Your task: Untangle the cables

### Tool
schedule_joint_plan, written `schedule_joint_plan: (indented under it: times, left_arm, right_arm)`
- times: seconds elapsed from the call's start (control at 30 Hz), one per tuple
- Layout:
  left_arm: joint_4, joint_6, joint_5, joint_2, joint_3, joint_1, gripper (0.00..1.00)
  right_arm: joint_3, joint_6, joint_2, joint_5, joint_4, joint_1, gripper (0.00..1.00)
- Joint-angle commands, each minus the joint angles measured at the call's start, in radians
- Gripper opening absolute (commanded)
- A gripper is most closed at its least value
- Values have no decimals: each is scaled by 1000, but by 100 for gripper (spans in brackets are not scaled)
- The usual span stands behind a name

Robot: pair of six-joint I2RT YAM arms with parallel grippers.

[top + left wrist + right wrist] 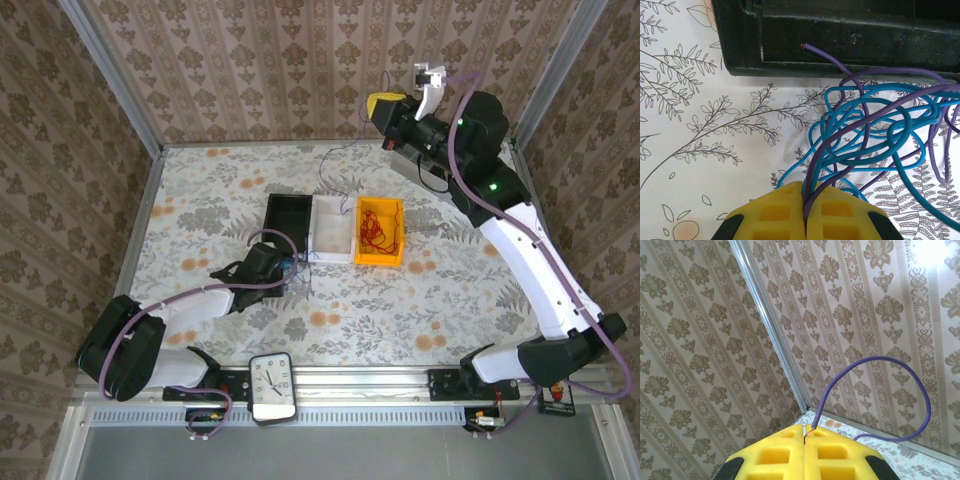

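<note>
A tangle of blue cable (875, 131) and thin purple-grey cable (866, 116) lies on the table in front of the black bin (840, 35). My left gripper (805, 192) is shut on strands of both where they run into the clump. In the top view, this gripper (290, 272) sits low beside the black bin (288, 225). My right gripper (806, 432) is raised high at the back of the table, shut on the bare end of the purple-grey cable (880, 360). From that gripper (385, 105) the cable (345, 150) hangs down toward the table. A red cable (372, 232) lies in the orange bin (392, 250).
A white bin (333, 232) stands between the black and orange bins at mid-table. A small clock (272, 388) sits on the rail at the near edge. Patterned walls and metal posts close in the back and sides.
</note>
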Motion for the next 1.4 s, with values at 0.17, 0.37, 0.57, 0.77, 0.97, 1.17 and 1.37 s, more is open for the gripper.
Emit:
schedule_joint_plan:
  times: [0.17,0.37,0.57,0.77,0.97,1.17,1.37]
  left_arm:
    - [-17,-9,-8,23,29,7,0]
    - [-17,-8,-7,23,30,7,0]
    - [-24,-7,-12,16,31,4,0]
    - [-27,-2,-10,21,38,4,0]
    - [-36,-2,-10,16,41,4,0]
    - [-33,-1,-8,16,39,4,0]
    - [-24,3,-5,31,44,4,0]
  right_arm:
    - [-126,29,52,28,28,14,0]
    - [-194,-64,121,158,-9,67,0]
    - [-225,-148,177,361,-54,114,0]
    - [-229,-166,258,408,-83,135,0]
    - [-229,-175,308,595,-128,161,0]
    - [-219,-248,319,801,-176,152,0]
    - [-222,-265,323,865,-197,154,0]
